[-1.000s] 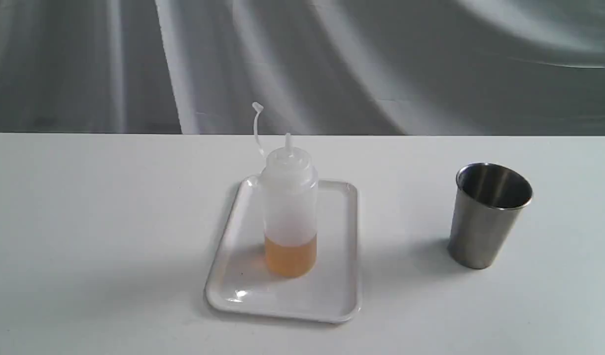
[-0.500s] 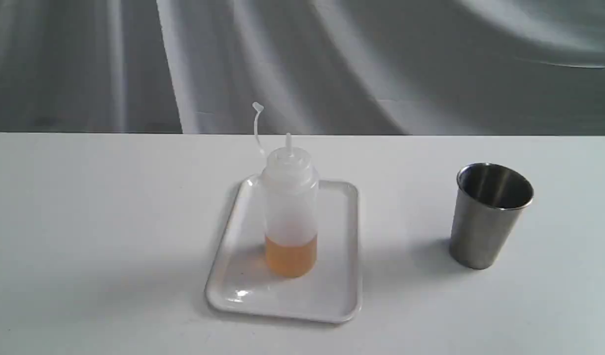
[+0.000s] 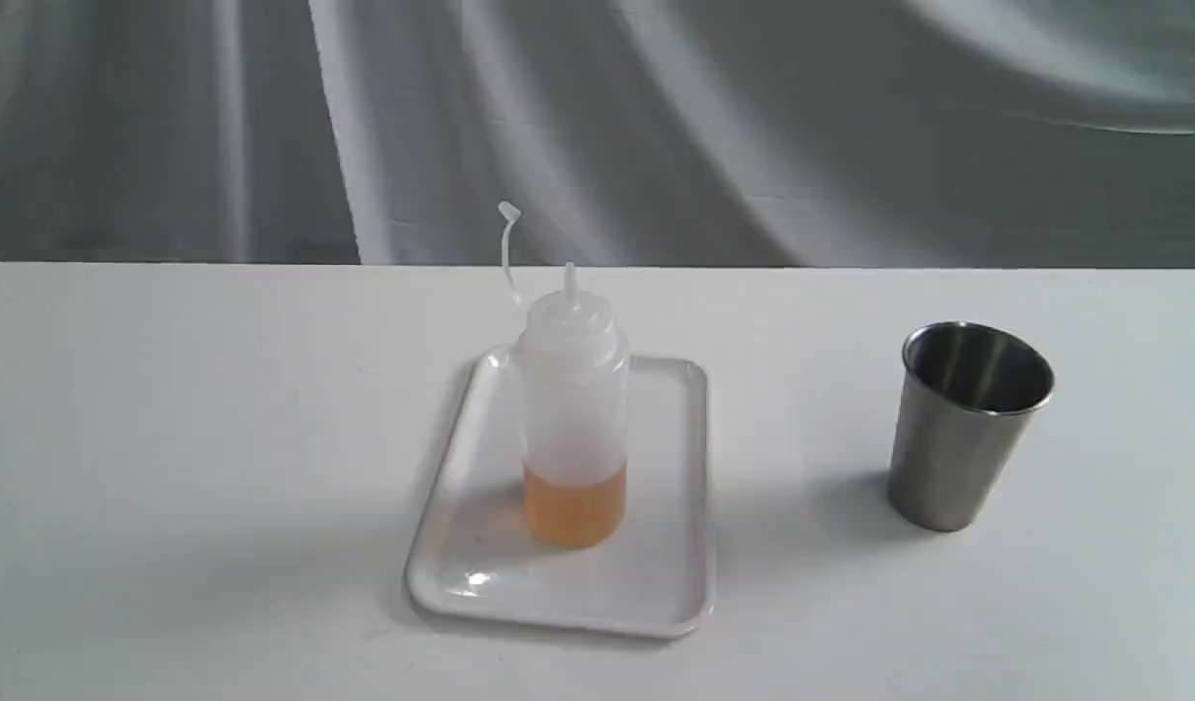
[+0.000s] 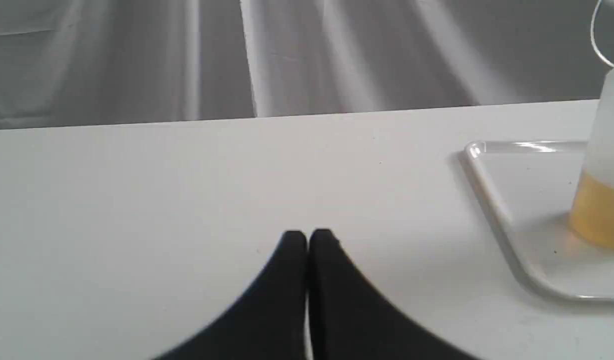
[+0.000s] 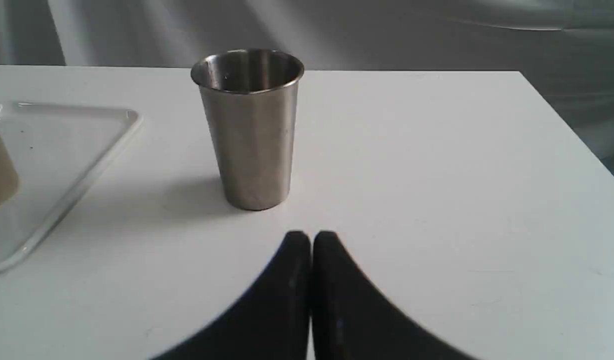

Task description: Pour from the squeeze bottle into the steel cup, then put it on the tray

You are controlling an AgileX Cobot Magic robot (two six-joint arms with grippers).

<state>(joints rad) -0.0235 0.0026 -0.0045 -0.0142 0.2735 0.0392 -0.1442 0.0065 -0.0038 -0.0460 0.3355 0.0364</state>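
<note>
The squeeze bottle [image 3: 572, 414] stands upright on the white tray [image 3: 655, 584] at the table's middle, amber liquid at its bottom, its cap strap curling up behind the nozzle. The steel cup [image 3: 962, 428] stands upright on the table to the right, apart from the tray. Neither arm shows in the exterior view. In the left wrist view my left gripper [image 4: 307, 235] is shut and empty, with the tray [image 4: 492, 200] and bottle [image 4: 604, 165] off to one side. My right gripper [image 5: 311, 235] is also shut and empty, a short way in front of the cup [image 5: 249, 130].
A white table [image 3: 217, 438] carries everything, with a grey draped cloth [image 3: 655, 127] behind its far edge. The table's right edge [image 5: 572, 125] falls away past the cup in the right wrist view.
</note>
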